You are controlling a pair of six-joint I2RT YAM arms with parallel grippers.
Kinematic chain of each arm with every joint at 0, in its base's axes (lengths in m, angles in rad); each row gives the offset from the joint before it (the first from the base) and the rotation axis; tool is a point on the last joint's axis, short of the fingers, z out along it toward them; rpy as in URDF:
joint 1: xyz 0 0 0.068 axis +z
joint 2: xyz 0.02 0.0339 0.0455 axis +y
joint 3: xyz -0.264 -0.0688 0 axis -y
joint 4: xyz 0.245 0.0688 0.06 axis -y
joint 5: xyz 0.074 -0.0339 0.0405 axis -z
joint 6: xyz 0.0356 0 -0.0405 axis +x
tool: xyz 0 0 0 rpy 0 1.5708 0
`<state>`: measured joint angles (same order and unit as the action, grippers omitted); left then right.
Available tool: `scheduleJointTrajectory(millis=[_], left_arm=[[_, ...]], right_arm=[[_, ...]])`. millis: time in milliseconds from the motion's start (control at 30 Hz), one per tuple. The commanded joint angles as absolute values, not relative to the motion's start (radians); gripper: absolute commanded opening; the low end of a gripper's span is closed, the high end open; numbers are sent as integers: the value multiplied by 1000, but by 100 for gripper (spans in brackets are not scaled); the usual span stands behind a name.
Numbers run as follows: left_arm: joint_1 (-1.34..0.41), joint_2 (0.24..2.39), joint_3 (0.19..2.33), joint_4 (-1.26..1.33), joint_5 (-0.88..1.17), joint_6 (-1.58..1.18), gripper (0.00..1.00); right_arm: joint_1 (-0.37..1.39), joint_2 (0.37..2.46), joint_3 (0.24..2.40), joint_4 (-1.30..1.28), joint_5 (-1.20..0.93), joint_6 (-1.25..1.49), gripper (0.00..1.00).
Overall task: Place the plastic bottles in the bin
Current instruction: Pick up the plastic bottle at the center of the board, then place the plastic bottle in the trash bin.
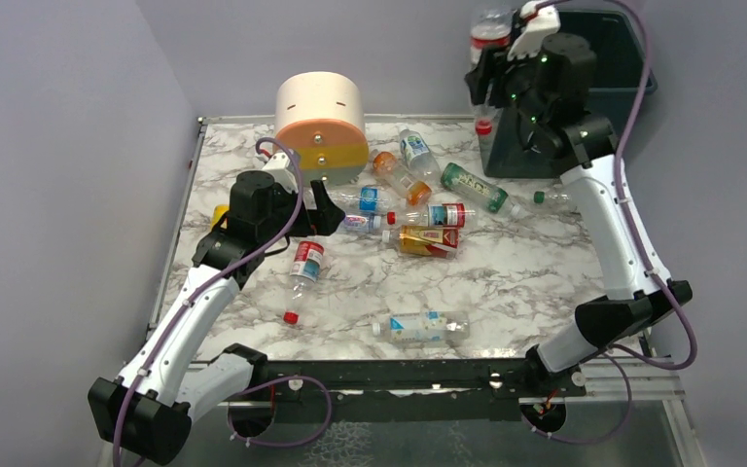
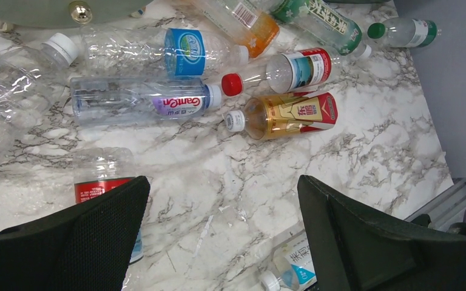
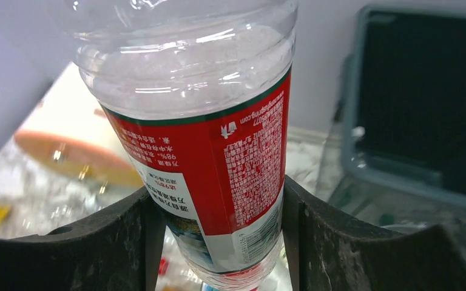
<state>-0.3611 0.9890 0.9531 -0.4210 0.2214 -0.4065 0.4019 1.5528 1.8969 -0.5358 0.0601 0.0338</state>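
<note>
From above: gripping a red-labelled bottle (image 1: 489, 39) cap-down in the right end effector (image 1: 491, 83), raised just left of the bin (image 1: 647, 83), with the left end effector (image 1: 316, 209) spread wide over loose bottles (image 1: 428, 214) on the table (image 1: 545, 272).
Left wrist: released, grasping nothing, above bottles lying flat.
Right wrist: clenched on the red label, bin mouth at right.

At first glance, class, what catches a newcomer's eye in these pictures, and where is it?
The right pincer, held high at the far right by the dark bin, grips a clear red-labelled bottle. Many more bottles lie scattered across the middle of the marble table, with the open left pincer above them at left.
</note>
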Motion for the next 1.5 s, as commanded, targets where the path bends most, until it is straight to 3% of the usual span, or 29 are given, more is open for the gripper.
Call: scheduleJointTrajectory(millis=[0, 567, 800, 933, 1100, 1467], left_arm=[[-358, 967, 934, -434, 255, -405, 99], [-358, 967, 939, -441, 287, -418, 99], [-358, 975, 950, -448, 288, -418, 99], [-357, 981, 958, -451, 285, -411, 99], [-358, 989, 966, -453, 285, -407, 99], [-357, 1000, 965, -450, 279, -403, 99]], right_arm=[[301, 1598, 2038, -495, 12, 64, 65], [-99, 1837, 2240, -193, -204, 375, 66], [-104, 1978, 2367, -223, -227, 383, 70], [-104, 2002, 2349, -243, -229, 384, 82], [-104, 1966, 2267, -254, -265, 388, 89], [3, 1771, 2072, -311, -283, 288, 91]])
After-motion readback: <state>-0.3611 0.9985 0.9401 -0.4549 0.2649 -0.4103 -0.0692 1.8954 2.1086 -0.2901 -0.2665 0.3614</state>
